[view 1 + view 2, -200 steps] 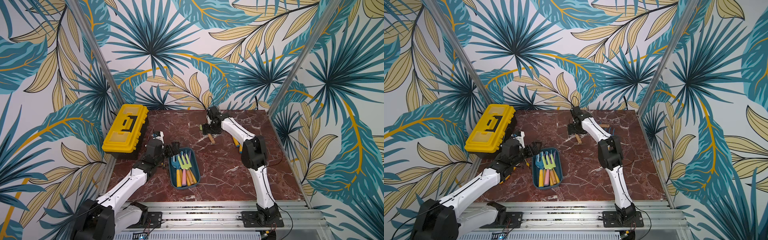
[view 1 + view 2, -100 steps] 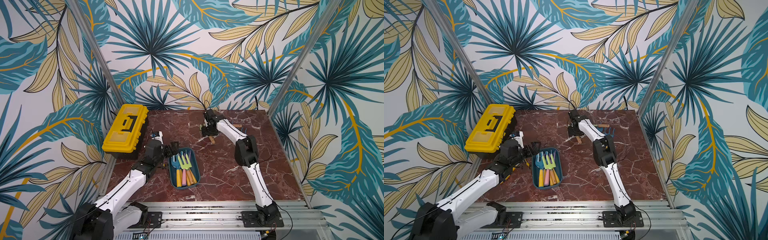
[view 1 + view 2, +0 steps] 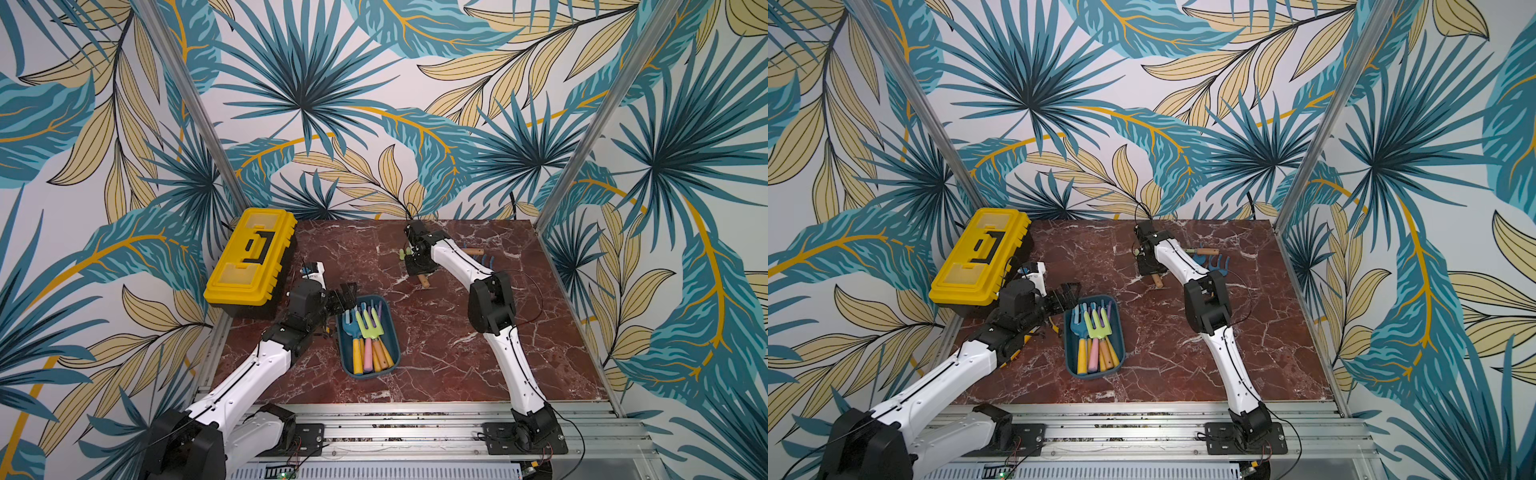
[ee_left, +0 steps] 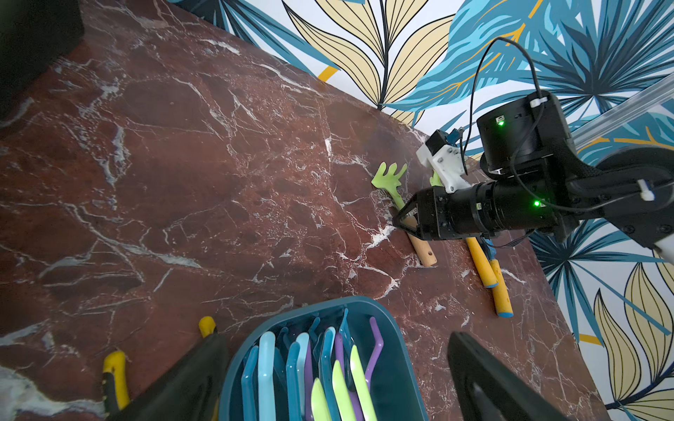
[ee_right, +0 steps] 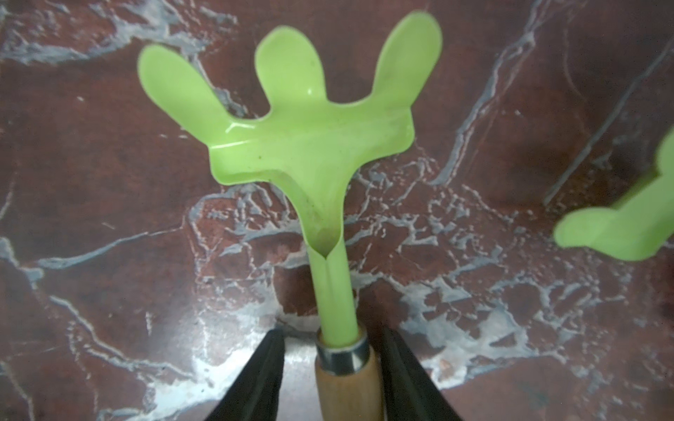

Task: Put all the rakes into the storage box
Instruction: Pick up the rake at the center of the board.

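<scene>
Near back wall, R gripper (image 5: 332,331) straddles rake (image 5: 310,145) handle, jaws unclamped; L gripper (image 3: 347,293) agape by storage box (image 3: 395,345).

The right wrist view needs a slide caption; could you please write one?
Right gripper straddles a green, wooden-handled rake lying on the marble table.

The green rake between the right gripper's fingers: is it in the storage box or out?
Out: the green rake lies on the table, apart from the storage box.
</scene>
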Robot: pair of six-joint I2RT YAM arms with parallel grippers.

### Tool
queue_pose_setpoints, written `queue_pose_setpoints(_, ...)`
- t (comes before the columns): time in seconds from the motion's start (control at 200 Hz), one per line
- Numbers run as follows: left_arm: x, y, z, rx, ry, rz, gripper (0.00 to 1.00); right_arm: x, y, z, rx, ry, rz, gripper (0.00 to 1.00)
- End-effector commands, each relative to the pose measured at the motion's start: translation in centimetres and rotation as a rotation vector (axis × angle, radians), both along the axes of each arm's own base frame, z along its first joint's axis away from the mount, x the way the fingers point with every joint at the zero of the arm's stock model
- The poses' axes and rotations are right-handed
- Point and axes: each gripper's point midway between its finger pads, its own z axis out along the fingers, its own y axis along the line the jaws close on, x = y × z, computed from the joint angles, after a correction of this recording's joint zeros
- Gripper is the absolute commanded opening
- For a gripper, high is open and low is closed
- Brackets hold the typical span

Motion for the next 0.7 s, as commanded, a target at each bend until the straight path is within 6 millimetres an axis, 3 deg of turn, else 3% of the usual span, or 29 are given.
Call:
queue_pose_setpoints(0.0, -0.3, 0.6, -0.3, 0.02, -0.009, 0.016, 1.0, -1.5, -0.3, -3.2, -0.037, 0.092, 0.006, 0.42)
queue_pose_setpoints(0.17, -0.2, 1.0, -0.3, 0.026, -0.011, 0.033, 1.0, -1.8, -0.3, -3.1, -0.025, 0.102, -0.002, 0.26)
queue_pose_setpoints(0.35, -0.4, 1.3, 0.1, 0.026, -0.027, 0.049, 1.0, -2.5, 0.2, 0.1, -0.004, 0.066, -0.002, 0.13)
queue_pose_setpoints(0.541, -0.6, 1.7, 0.2, 0.026, -0.036, 0.068, 1.0, -3.6, 1.5, 4.1, 0.055, 0.013, -0.005, 0.11)
queue_pose_setpoints(0.696, -0.7, 1.9, 0.3, 0.021, -0.043, 0.081, 1.0, -6.0, 2.5, 7.1, 0.109, -0.019, 0.003, 0.11)
